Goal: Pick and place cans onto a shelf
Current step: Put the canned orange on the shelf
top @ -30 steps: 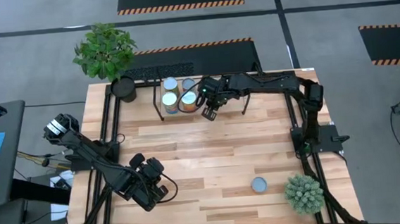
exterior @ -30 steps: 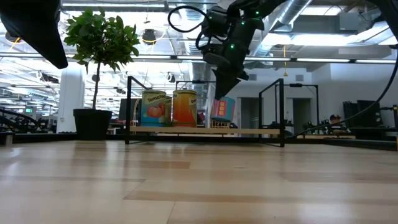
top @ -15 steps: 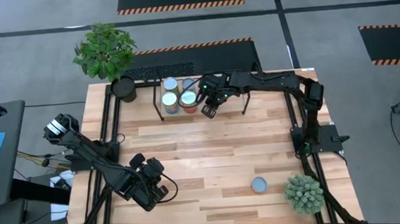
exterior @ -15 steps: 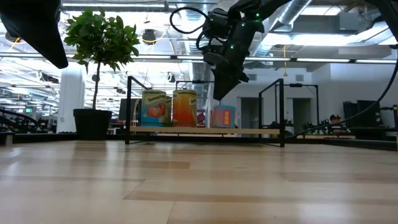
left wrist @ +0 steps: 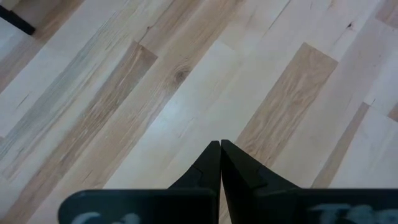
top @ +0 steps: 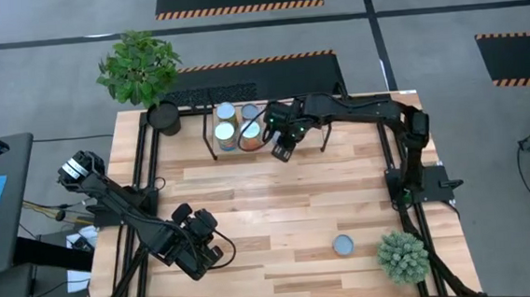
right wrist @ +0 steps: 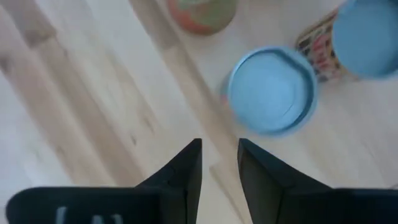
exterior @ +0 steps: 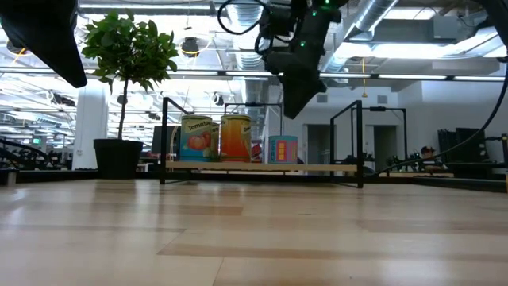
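The shelf [exterior: 317, 168] stands at the table's far edge, a wooden board in a black frame. Several cans stand on its board: a tomato-label can [exterior: 197, 137], an orange can [exterior: 235, 137] and a pale blue-topped can [exterior: 283, 149], which also shows in the right wrist view [right wrist: 272, 90]. My right gripper [exterior: 295, 111] is open and empty above this last can, just on its near side [right wrist: 219, 149]. One more can [top: 344, 245] stands on the table near the front right. My left gripper [top: 202, 253] is shut and empty over the near left of the table [left wrist: 220, 144].
A black pot [top: 164, 116] with a leafy plant stands left of the shelf at the far left. A small round green plant [top: 403, 256] sits at the near right corner, beside the loose can. Bare wood lies across the middle of the table [top: 278, 204].
My right gripper has set the tilted pale blue-topped can upright on the shelf board, right of the orange can, and let go. It has then risen clear of the can and drawn a little toward the table's near edge.
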